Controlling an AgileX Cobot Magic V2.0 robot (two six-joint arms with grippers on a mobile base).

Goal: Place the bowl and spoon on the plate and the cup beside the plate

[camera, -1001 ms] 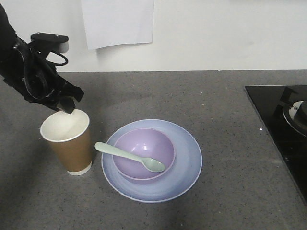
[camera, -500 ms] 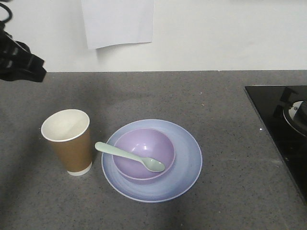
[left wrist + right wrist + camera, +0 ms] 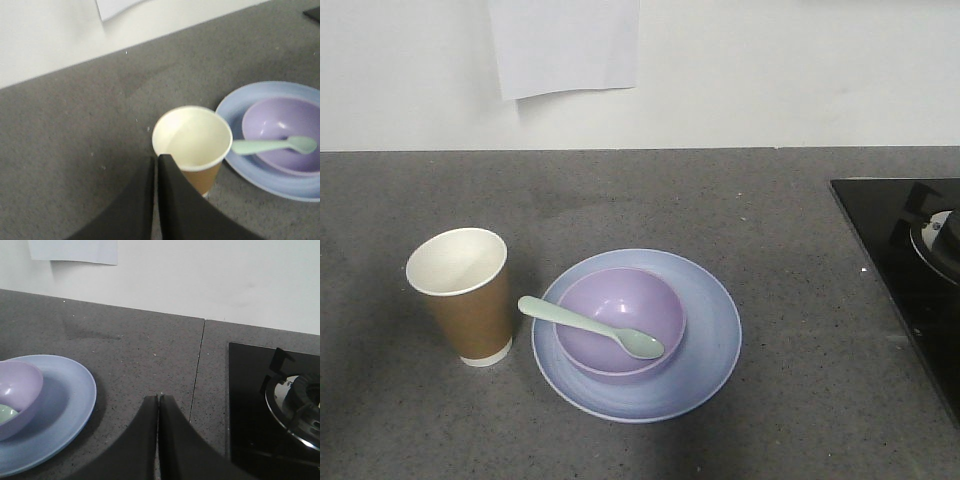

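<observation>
Plate (image 3: 710, 350) on the grey counter (image 3: 800, 250) near the front, bowl (image 3: 620, 320) sitting in it, spoon (image 3: 590, 326) laid across the bowl with scoop inside and handle poking out over the rim toward the cup (image 3: 463, 295), which stands upright just beside the plate's left edge, not touching. Left gripper (image 3: 155, 161) clenched with nothing in it, fingertips pressed together high above the counter, well away from the cup; right gripper (image 3: 158, 398) likewise clamped empty, over bare counter right of the plate. Black cooktop (image 3: 910, 270) at right, white paper sheet (image 3: 565, 45) on the back wall.

Grey speckled counter (image 3: 790, 250) bears plate (image 3: 715, 335), cup (image 3: 465, 300), and seemingly a hob (image 3: 900, 260).
</observation>
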